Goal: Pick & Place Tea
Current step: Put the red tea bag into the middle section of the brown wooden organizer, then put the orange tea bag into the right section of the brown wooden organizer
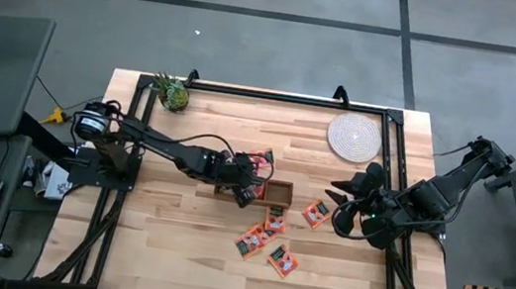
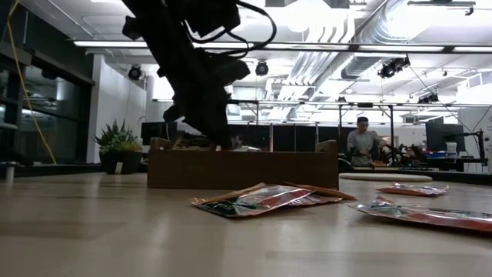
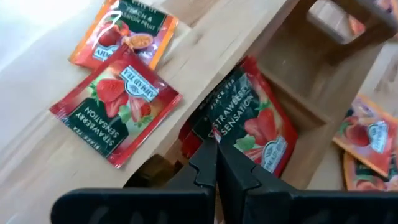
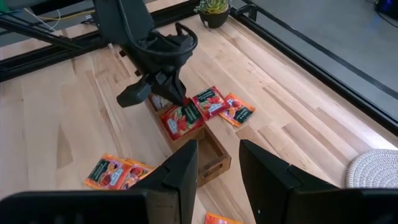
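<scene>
roughly 8 tea sachets (image 1: pixel 271 238), 1 box (image 1: pixel 278 193)

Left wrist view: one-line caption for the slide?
Left gripper shut on a strawberry tea sachet above the wooden box, two more sachets beside it.

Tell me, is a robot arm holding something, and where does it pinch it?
The left pincer pinches a red strawberry tea sachet by its edge, over the wooden box. The right pincer is open, holding nothing.

Wooden table (image 1: pixel 185 245): sachets (image 1: pixel 270 241), box (image 1: pixel 277 193), mat (image 1: pixel 353 137), plant (image 1: pixel 173 92).
</scene>
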